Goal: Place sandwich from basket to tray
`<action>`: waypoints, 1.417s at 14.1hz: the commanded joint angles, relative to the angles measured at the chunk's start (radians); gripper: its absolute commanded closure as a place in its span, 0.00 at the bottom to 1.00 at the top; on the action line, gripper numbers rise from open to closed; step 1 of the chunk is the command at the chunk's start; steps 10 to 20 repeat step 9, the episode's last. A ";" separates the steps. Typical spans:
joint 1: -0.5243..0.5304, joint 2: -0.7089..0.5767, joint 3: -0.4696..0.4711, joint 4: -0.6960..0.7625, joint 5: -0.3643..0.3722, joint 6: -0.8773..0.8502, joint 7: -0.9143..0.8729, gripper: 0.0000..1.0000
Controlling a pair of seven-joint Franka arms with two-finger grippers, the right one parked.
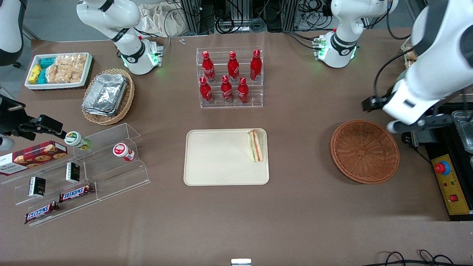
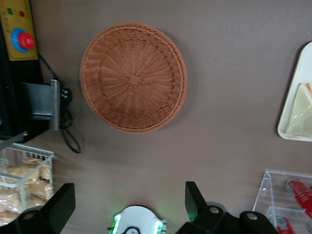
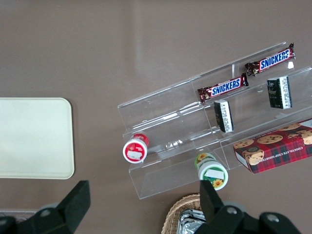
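The sandwich [image 1: 257, 145] lies on the cream tray [image 1: 218, 159], at the tray's edge toward the working arm's end. It also shows in the left wrist view [image 2: 301, 109], on the tray [image 2: 287, 127]. The round reddish-brown basket [image 1: 364, 150] is empty and sits beside the tray, toward the working arm's end; the left wrist view looks down into it [image 2: 133, 77]. My left gripper [image 1: 371, 102] hangs high above the table, farther from the front camera than the basket. It is open and empty, its fingers [image 2: 195, 195] wide apart. The tray's bare end also shows in the right wrist view [image 3: 34, 139].
A clear rack of red bottles [image 1: 231, 77] stands farther from the camera than the tray. Clear acrylic shelves with snacks [image 1: 81, 166], a tan oval basket of foil containers [image 1: 108, 95] and a white snack bin [image 1: 59, 70] lie toward the parked arm's end. A yellow control box [image 1: 451, 184] stands beside the basket.
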 commanded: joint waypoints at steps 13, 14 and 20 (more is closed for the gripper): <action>-0.060 -0.145 0.142 -0.069 -0.062 -0.030 0.256 0.00; -0.060 -0.145 0.142 -0.069 -0.062 -0.030 0.256 0.00; -0.060 -0.145 0.142 -0.069 -0.062 -0.030 0.256 0.00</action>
